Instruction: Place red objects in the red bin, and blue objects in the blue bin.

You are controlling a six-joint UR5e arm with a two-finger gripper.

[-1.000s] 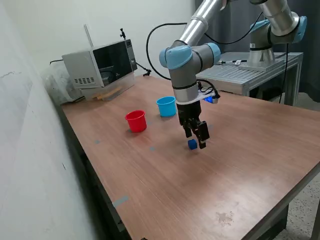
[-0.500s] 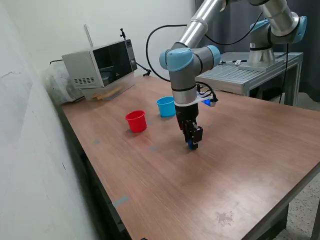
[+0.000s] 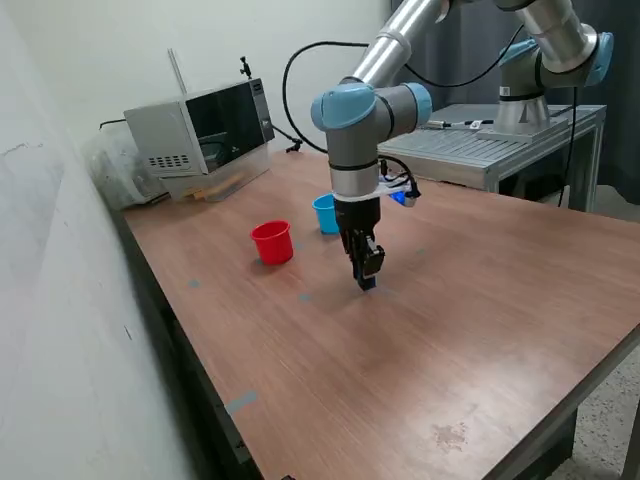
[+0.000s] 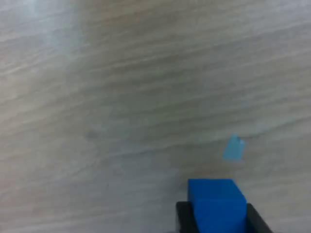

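My gripper [image 3: 366, 274] is shut on a small dark blue cube [image 3: 368, 283] and holds it just above the table, in front of the light blue cup [image 3: 325, 213], which the arm partly hides. The red cup [image 3: 272, 242] stands to the exterior view's left of the blue cup. In the wrist view the blue cube [image 4: 216, 204] sits between my two black fingers [image 4: 183, 219] over the wood. No red cubes and no second blue cube show in either view.
A grey microwave-like box [image 3: 200, 128] stands at the table's back on the exterior view's left. A metal bench [image 3: 500, 145] with a second arm's base stands behind. Small blue tape marks [image 4: 234, 148] lie on the wooden table [image 3: 480, 300].
My gripper came down over the blue cube, shut on it, and has lifted and carried it toward the exterior view's left, nearer the cups.
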